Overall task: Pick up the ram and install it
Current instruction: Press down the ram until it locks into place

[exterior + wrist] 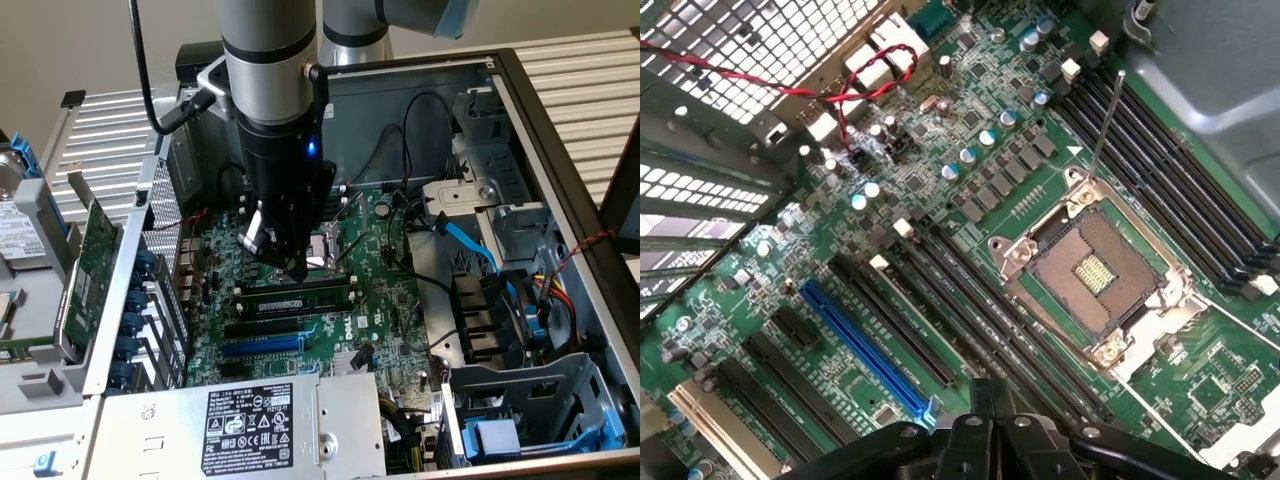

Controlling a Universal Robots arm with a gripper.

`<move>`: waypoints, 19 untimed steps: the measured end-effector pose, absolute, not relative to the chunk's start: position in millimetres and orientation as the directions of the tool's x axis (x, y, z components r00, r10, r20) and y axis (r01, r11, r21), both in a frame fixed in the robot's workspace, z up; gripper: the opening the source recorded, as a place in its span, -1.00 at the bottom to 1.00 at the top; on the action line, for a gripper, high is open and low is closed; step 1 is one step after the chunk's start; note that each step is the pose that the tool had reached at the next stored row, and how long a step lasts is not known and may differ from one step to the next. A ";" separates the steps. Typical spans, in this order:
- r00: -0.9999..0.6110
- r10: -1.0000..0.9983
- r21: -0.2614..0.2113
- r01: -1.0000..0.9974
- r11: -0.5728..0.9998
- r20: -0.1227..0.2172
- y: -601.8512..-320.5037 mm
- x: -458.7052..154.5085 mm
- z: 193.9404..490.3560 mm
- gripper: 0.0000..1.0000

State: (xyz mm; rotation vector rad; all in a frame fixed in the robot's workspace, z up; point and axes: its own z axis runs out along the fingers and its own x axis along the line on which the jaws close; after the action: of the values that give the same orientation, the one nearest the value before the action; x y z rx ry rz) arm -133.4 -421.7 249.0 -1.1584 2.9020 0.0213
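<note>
Exterior view shows the gripper (292,268) squeezed shut with nothing in it, hovering near the ram (296,297), which already lies in its slot on the motherboard (395,300), so little is left.
</note>
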 end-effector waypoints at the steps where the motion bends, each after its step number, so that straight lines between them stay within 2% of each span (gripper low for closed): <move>1: -0.735 -0.678 0.006 -0.678 0.735 -0.021 -421.7 -133.4 249.0 -0.79; 19: -0.871 -0.491 0.010 -0.491 0.871 -0.014 -421.6 -133.4 249.0 -0.79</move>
State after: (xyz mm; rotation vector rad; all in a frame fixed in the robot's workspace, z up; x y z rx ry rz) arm -133.4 -421.6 249.0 -0.7942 3.0283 0.0214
